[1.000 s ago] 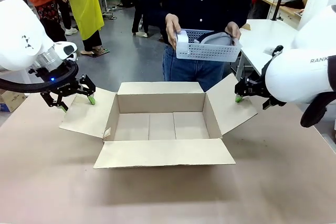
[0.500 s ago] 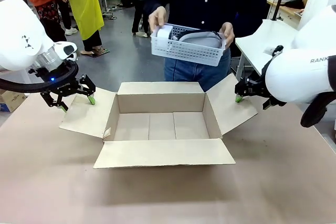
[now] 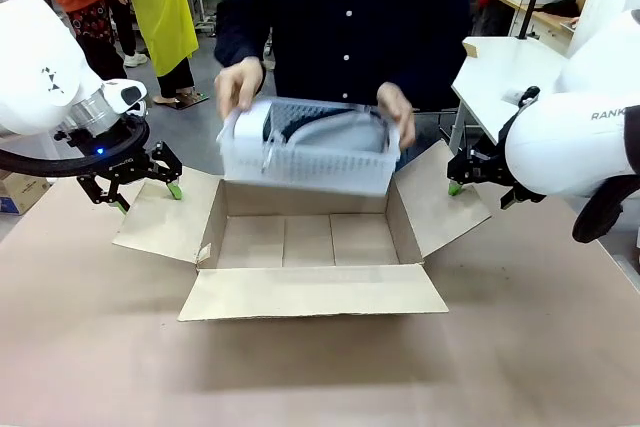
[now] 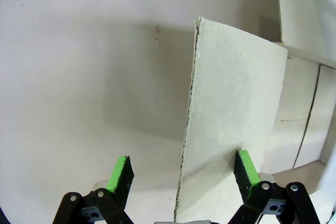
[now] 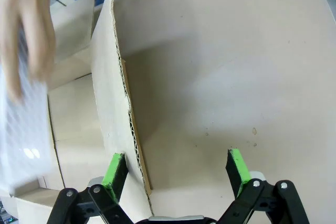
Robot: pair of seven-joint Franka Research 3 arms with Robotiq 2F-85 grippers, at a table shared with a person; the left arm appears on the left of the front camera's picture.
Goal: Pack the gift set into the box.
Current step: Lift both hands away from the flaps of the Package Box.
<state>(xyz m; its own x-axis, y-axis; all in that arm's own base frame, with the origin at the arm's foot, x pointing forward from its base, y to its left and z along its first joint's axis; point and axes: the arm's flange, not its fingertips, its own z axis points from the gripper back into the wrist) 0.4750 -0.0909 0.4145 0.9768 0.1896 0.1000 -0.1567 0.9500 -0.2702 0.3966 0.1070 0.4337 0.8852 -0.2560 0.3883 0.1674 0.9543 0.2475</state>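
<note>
The box (image 3: 305,239) lies open in the middle of the table, all four flaps spread. A person's two hands hold the gift set, a white perforated basket-tray (image 3: 305,159), tilted just above the box's far wall. A light-grey pouch (image 3: 340,131) lies in the basket, with a small white box (image 3: 244,125) at its left end. My left gripper (image 3: 148,197) is open, its fingers straddling the left flap's (image 4: 236,103) outer edge. My right gripper (image 3: 458,183) is open astride the right flap (image 5: 107,93). Left gripper (image 4: 182,171) and right gripper (image 5: 175,167) pads stand apart from the cardboard.
The blurred basket (image 5: 21,129) and a hand (image 5: 26,30) show over the box in the right wrist view. A white table (image 3: 510,62) stands at the back right. People stand at the back left. Bare brown tabletop (image 3: 320,377) stretches in front of the box.
The person has stepped closer and brought the basket down and to the left, from chest height to just over the box's far wall. Neither arm has moved.
</note>
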